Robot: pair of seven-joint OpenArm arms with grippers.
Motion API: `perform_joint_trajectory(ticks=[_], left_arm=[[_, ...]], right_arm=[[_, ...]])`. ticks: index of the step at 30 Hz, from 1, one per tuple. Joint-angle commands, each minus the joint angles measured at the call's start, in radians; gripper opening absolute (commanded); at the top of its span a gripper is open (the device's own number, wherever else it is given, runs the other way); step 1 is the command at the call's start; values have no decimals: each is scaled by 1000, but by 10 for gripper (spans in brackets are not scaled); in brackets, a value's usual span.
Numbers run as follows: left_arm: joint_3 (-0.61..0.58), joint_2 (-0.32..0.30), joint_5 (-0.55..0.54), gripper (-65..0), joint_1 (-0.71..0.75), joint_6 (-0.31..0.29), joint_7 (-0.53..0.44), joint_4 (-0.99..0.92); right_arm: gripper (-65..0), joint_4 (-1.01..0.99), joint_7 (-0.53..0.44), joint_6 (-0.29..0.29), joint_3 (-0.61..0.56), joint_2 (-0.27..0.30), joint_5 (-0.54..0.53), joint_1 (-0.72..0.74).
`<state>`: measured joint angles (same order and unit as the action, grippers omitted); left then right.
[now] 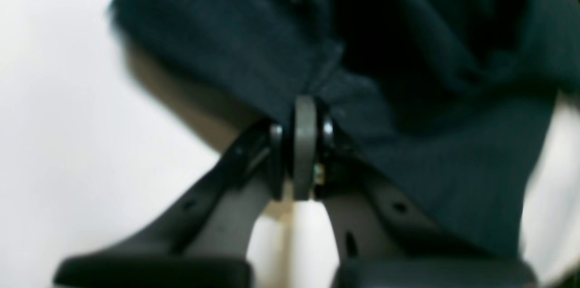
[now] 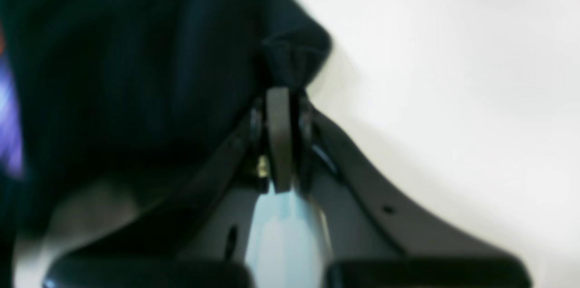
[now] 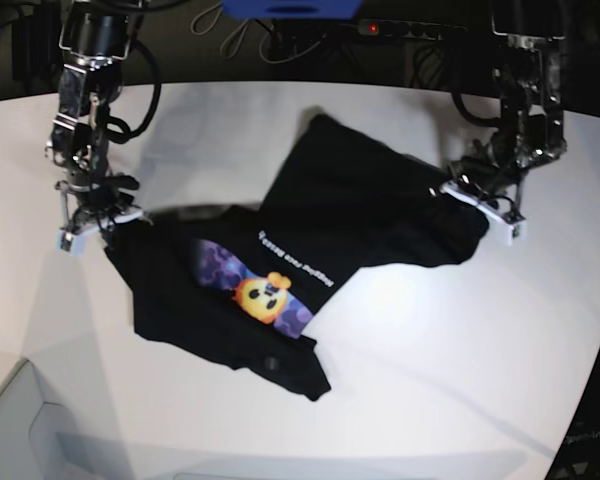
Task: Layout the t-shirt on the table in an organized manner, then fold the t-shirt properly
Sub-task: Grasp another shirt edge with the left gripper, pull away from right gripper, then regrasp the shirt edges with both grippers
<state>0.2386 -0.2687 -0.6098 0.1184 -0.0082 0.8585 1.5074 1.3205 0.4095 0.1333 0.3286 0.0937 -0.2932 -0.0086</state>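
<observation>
The black t-shirt (image 3: pixel 310 230) lies rumpled and partly doubled over on the white table (image 3: pixel 460 380), its purple and yellow print showing near the middle. My left gripper (image 1: pixel 304 111) is shut on a bunched edge of the t-shirt (image 1: pixel 408 75); in the base view the left gripper (image 3: pixel 465 195) sits at the cloth's right end. My right gripper (image 2: pixel 283 93) is shut on a puckered corner of the t-shirt (image 2: pixel 136 52), and in the base view the right gripper (image 3: pixel 102 218) holds the cloth's left end, lifted a little off the table.
Cables and a blue box (image 3: pixel 290 8) lie beyond the table's far edge. The table's curved edge (image 3: pixel 40 400) runs along the lower right. Bare white tabletop (image 2: pixel 453 75) surrounds the shirt.
</observation>
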Motion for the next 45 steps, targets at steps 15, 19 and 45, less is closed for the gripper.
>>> perform_joint_trajectory(ticks=[15, 19, 45], left_arm=[[179, -91, 0, -647, -265, 12, -15, -100], [179, -94, 0, -646, -323, 6, -25, -285], [373, -40, -351, -271, 140, 12, 86, 98]], right_arm=[[-650, 136, 122, -11, 68, -105, 12, -135], [-650, 261, 182, -11, -47, -107, 12, -187], [-360, 330, 236, -11, -164, -84, 15, -193]])
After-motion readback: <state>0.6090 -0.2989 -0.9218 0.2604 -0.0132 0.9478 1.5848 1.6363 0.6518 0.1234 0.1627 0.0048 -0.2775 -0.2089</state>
